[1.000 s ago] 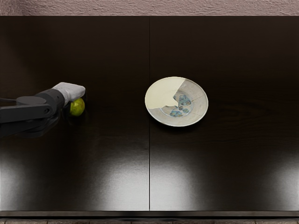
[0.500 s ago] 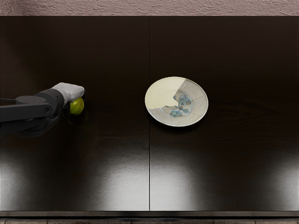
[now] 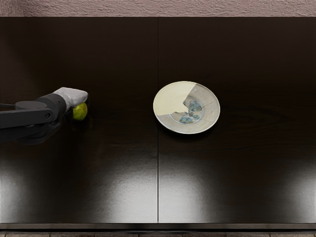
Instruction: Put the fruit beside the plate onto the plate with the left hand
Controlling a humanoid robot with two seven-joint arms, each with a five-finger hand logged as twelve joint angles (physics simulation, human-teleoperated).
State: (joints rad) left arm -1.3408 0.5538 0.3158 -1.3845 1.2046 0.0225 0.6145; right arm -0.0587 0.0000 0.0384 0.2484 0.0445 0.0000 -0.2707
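Note:
A small yellow-green lime [image 3: 80, 112] lies on the dark table at the left, far from the plate. My left hand [image 3: 74, 97], white with a dark forearm coming in from the left edge, sits on top of the lime with its fingers curled over it. The hand hides the lime's upper left part. The round plate [image 3: 212, 111], part cream and part grey with a blue motif in the middle, rests near the table's centre, well to the right of the hand. Nothing lies on the plate. The right arm does not show.
The dark glossy table [image 3: 158, 177] has a thin seam running down its middle, just left of the plate. A pale textured wall [image 3: 158, 7] runs along the table's far edge.
The left hand and the lime have shifted together a few pixels to the left and up. The plate has not moved.

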